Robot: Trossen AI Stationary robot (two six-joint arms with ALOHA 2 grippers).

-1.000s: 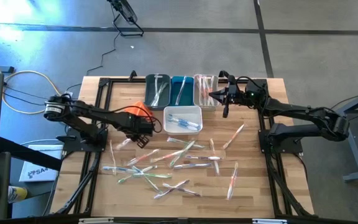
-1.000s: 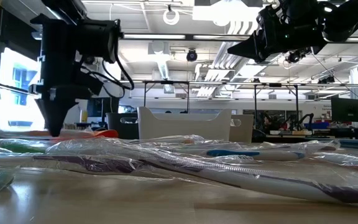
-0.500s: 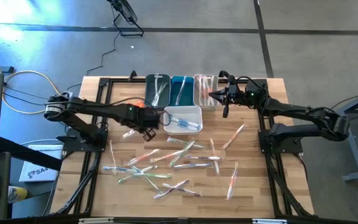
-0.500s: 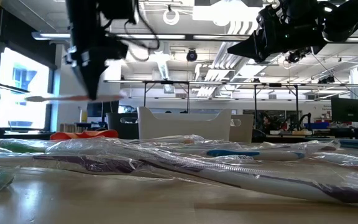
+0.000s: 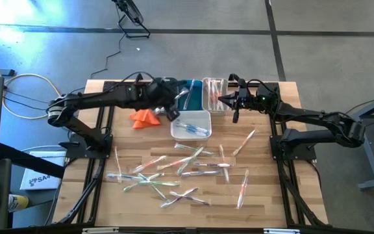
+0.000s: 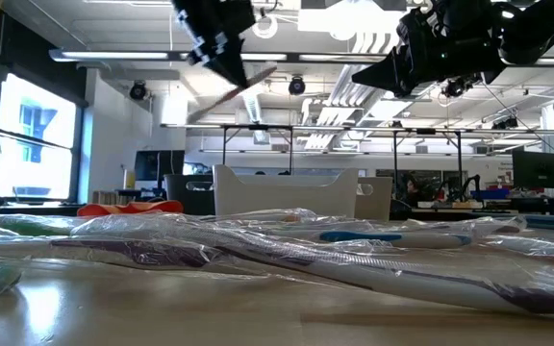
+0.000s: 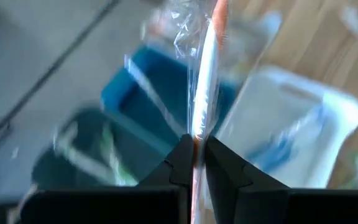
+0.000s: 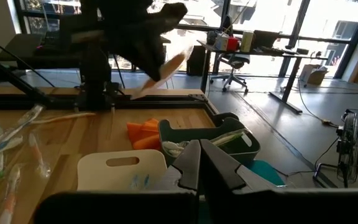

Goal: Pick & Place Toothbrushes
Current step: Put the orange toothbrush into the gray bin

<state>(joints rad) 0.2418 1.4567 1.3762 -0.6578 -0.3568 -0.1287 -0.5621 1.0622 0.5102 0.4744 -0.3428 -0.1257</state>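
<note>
Orange cloth (image 5: 144, 116) lies at nine o'clock from the white bin (image 5: 191, 124). We see the left gripper (image 5: 172, 104) above the dark green bin (image 7: 86, 158) and blue bin (image 5: 191, 92), fingers pinched on one wrapped toothbrush (image 7: 204, 87). Loose toothbrushes (image 5: 174, 170) lie at six o'clock. Our right gripper (image 5: 222, 99) hovers fully closed and empty over the clear bin (image 5: 213, 95).
</note>
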